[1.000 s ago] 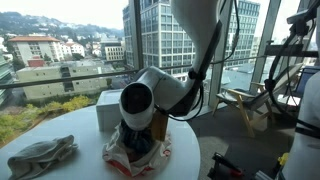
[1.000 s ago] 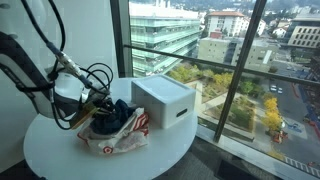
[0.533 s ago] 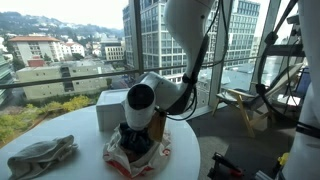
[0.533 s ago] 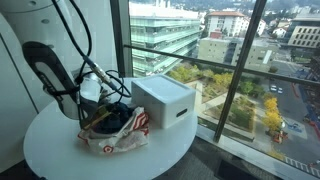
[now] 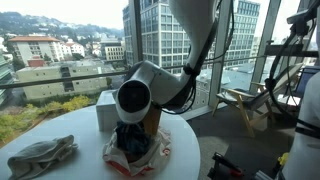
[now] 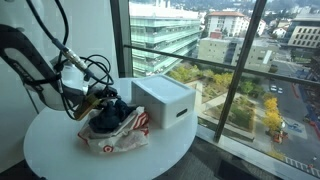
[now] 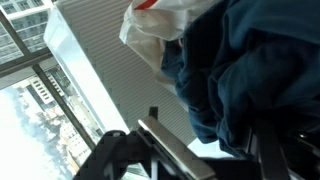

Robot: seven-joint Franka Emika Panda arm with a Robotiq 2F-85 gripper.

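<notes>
The gripper [image 6: 104,102] is raised above the worktop, with dark blue cloth [image 6: 113,118] close against it. From where the exterior cameras stand I cannot tell whether it has hold of the cloth or how far apart the jaws are. The wrist view only adds blue folds pressed close against the gripper's dark frame, with the pinch itself out of sight.

The cloth lies on a crumpled white plastic bag [image 6: 128,138] with red print, near the middle of the round white worktop [image 6: 55,150]. Just behind the bag stands a white box [image 6: 165,100].

An exterior view alone shows a grey rag [image 5: 40,156] lying well apart from the bag, by the worktop's edge; there the arm's round wrist [image 5: 133,97] hides the gripper.

Beyond the glass stand office buildings [image 6: 165,25].
</notes>
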